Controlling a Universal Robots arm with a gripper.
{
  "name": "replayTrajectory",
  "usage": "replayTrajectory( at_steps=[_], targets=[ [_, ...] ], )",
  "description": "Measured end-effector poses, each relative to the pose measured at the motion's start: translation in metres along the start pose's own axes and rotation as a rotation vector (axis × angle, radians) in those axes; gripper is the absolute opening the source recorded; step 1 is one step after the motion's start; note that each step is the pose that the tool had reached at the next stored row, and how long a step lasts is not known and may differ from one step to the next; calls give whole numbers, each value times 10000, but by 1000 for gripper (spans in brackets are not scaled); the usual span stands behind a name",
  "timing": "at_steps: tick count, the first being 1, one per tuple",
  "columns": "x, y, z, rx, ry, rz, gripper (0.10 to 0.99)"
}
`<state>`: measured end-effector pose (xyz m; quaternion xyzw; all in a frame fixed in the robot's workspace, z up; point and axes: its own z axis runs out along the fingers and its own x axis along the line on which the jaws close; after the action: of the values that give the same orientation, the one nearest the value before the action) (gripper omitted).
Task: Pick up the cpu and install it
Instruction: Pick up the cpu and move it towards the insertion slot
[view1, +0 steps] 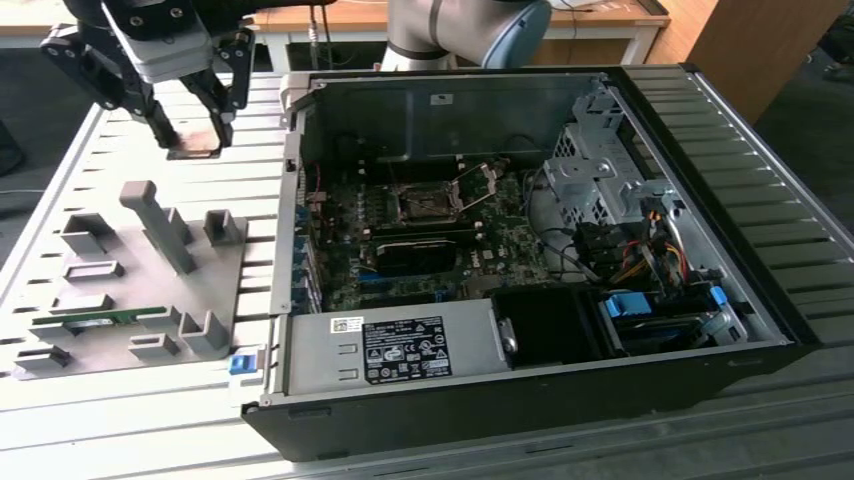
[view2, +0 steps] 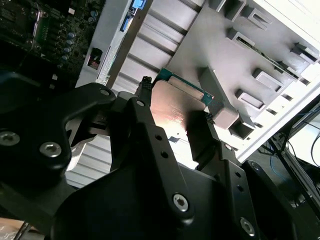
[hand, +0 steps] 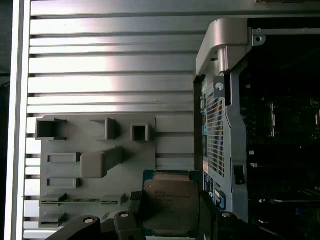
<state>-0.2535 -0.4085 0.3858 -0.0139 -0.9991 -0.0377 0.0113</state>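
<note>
Two fingers of the gripper pinch the cpu by opposite edges, jaws pressed in against its thin rim. The chip hangs clear above the slatted table, beyond the far end of the grey fixture plate and at the exterior view's left of the open computer case. It is well apart from the socket on the motherboard.

The hold is the weak point, I judge: only narrow edges are caught, so a jolt could let the chip tilt or slide out and drop onto the slats. The case wall stands between chip and socket, and a low path across could clip it. At the socket a small twist or a slanted descent could bend contacts, since the chip must seat flat and square.

It lies flat and about level, silver lid up toward the first wrist view. It is close to square, so no real long axis shows. Its sides run in line with the table slats and the case wall
</note>
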Motion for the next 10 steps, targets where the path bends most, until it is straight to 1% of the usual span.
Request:
replayTrajectory(
  at_steps=[10],
  targets=[
    [-177, 12, -1, 0, 1, 0, 537]
  ],
)
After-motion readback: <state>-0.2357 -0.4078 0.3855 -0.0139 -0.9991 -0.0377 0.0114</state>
